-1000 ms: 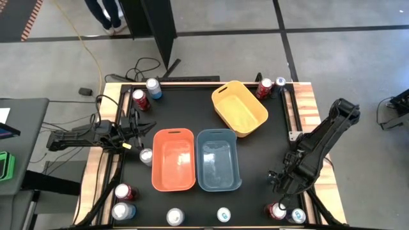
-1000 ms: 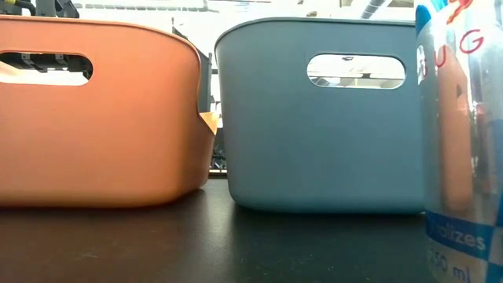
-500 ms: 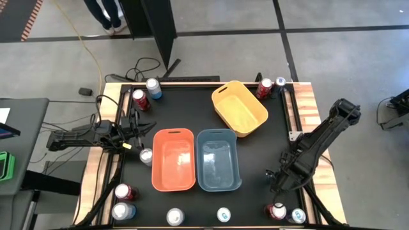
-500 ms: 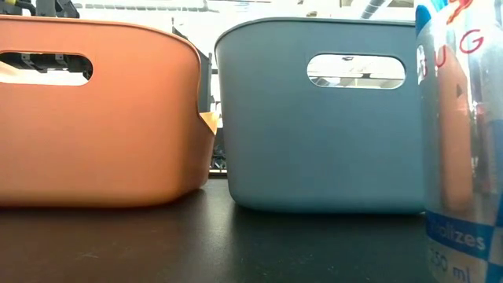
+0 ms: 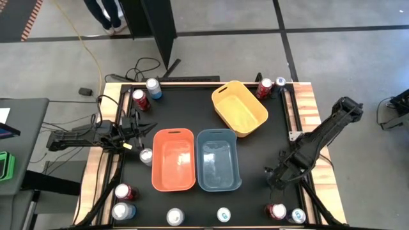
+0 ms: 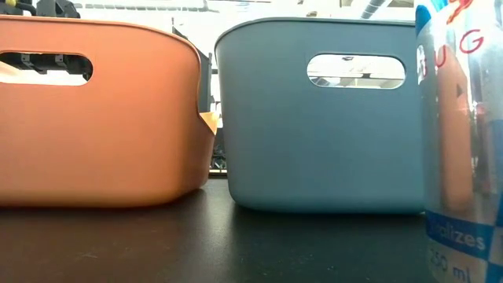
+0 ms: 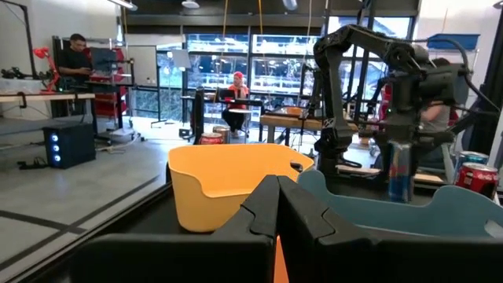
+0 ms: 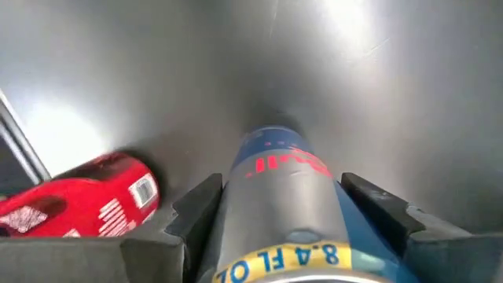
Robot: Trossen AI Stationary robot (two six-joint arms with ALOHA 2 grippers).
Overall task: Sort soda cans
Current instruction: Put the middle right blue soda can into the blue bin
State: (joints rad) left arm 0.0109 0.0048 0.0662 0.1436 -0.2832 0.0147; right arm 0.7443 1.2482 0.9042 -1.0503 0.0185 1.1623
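Note:
My right gripper stands near the table's right near corner, pointing down, shut on a blue and silver soda can. The left wrist view shows that can upright under the gripper. A red can and a blue one stand by the near edge behind it. More cans stand at the far left, near left, near edge and far right. My left gripper is shut and holds nothing, resting at the left edge. My right gripper pinches the blue can's round side wall between its two fingers, close to the can's top end. The fingers come from above and point down along the can. The can hangs upright below them and looks clear of the table; the blue bin's rim hides its base in the left wrist view.
An orange bin and a blue bin stand side by side mid-table, a yellow bin slanted behind them. A silver can stands left of the orange bin. In the low view a can fills the right edge.
My right gripper has barely moved and is still by the near right corner, close to the two cans by the near edge. Those cans and the bins have kept their places.

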